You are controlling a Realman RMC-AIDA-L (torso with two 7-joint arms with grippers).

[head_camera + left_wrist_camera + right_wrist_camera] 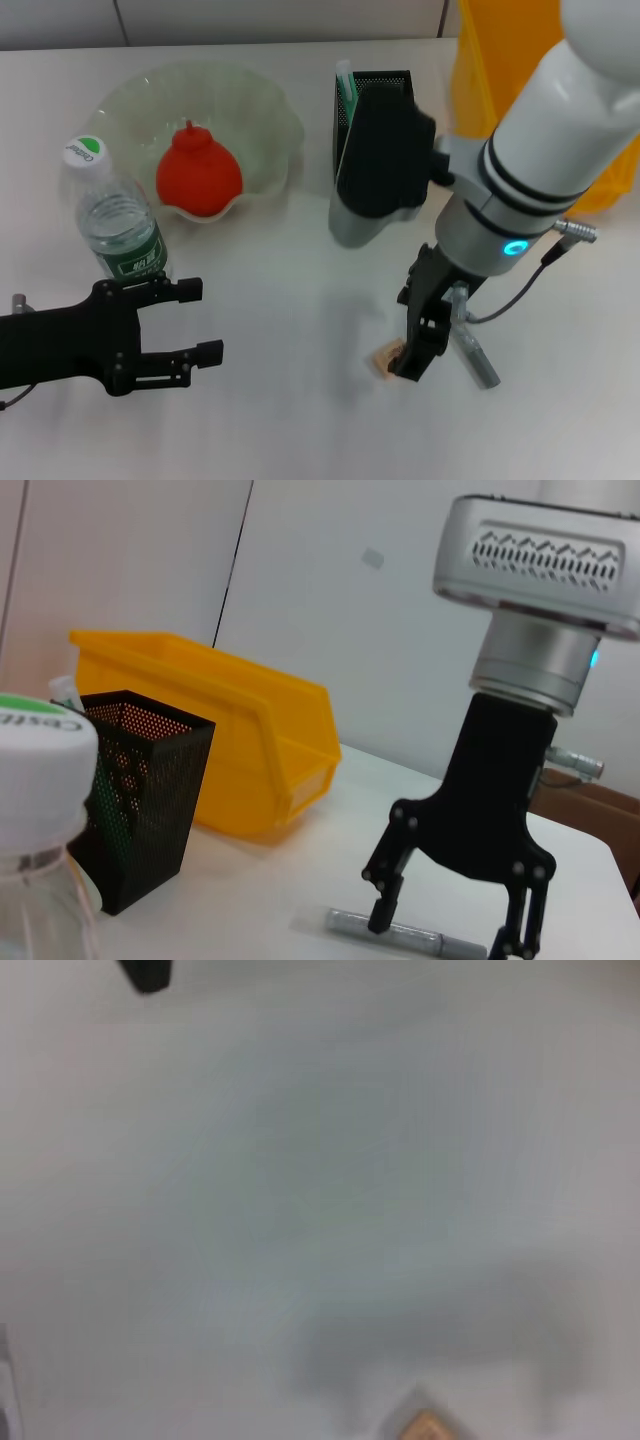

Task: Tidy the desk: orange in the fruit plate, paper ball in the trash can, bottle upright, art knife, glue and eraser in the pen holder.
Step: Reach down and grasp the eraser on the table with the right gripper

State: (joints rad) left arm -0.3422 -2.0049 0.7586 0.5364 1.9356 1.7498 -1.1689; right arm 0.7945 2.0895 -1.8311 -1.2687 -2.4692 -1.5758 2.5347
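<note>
The orange (198, 172) lies in the fruit plate (262, 100). The bottle (118, 222) stands upright beside the plate; its white cap fills a corner of the left wrist view (35, 748). The glue (345, 82) stands in the pen holder (385, 80), which also shows in the left wrist view (140, 790). My right gripper (425, 335) is open and points down, just above the eraser (384, 358), with the art knife (472, 352) lying beside it. The left wrist view shows this gripper (445, 932) and the knife (400, 932). My left gripper (205, 320) is open and empty beside the bottle. The paper ball is out of view.
The yellow trash can (500, 60) stands at the back right behind the pen holder; the left wrist view (240, 730) also shows it. My right arm's body hangs over the pen holder's front. The eraser shows at the edge of the right wrist view (425, 1425).
</note>
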